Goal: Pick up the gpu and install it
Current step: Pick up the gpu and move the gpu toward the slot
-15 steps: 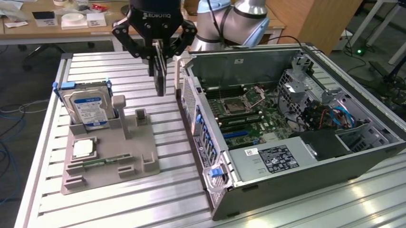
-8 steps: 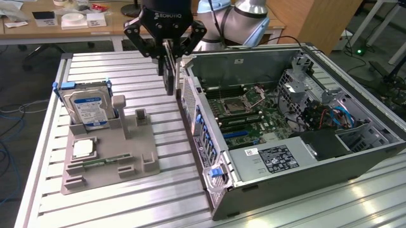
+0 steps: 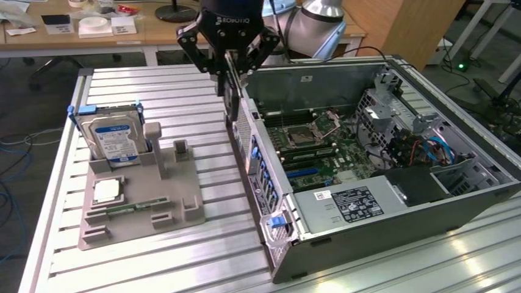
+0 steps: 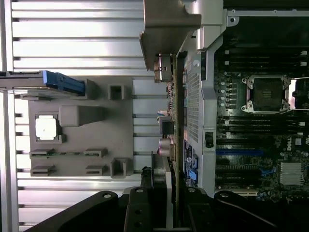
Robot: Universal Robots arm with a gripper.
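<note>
Looked obliquely down over table [image 3: 163,259] and open computer case [image 3: 382,239]. From the wrist, looked straight down, nearer. Shared case and grey fixture [image 3: 175,198].

Tool [image 3: 231,74] points straight down at the end of the wrist, black linkages splayed to either side. Fingers [image 3: 218,72] stand close together, clamped on the upper edge of the gpu [image 3: 234,105], which hangs vertically beneath. Silver arm link [image 3: 321,21] rises behind the tool.

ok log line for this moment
gripper shut on gpu | gpu upright, in air | beside open computer case's rear panel | not seated
</note>
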